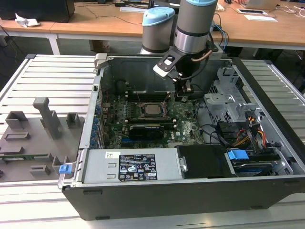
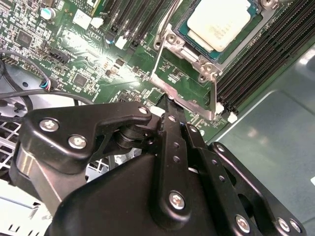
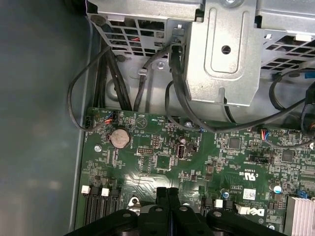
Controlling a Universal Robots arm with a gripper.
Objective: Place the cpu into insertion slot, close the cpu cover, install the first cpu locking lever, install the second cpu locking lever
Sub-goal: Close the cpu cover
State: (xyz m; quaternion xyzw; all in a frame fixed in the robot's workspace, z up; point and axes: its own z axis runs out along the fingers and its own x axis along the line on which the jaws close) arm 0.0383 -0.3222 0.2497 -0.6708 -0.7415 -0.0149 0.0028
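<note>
Open computer case [image 1: 143, 200] on a slatted metal table [image 1: 47, 76], with wooden desks behind at 12 o'clock in the exterior view. The robot arm [image 1: 193, 28] enters the case from 12 o'clock, above the green motherboard [image 1: 186, 124]. At the board's centre lies the insertion slot [image 1: 142, 112]. A silver-grey frame, taken to be the cpu cover [image 2: 194, 54], borders it; whether the frame is fully down or latched cannot be told. The cpu [image 1: 152, 110] is seated in the slot, metal top upward.

By its look the chip is light, rigid and smooth, with a delicate underside. It should be gripped by opposite edges and never forced. The thin cover plate should be pressed on its rim, not on the chip.

The gripper [image 2: 170, 105] hangs at about 2 o'clock from the cpu in the exterior view. Its black fingers [image 3: 162, 206] are clenched together on nothing. The tips are just beside the socket frame's corner; contact cannot be told.
</note>
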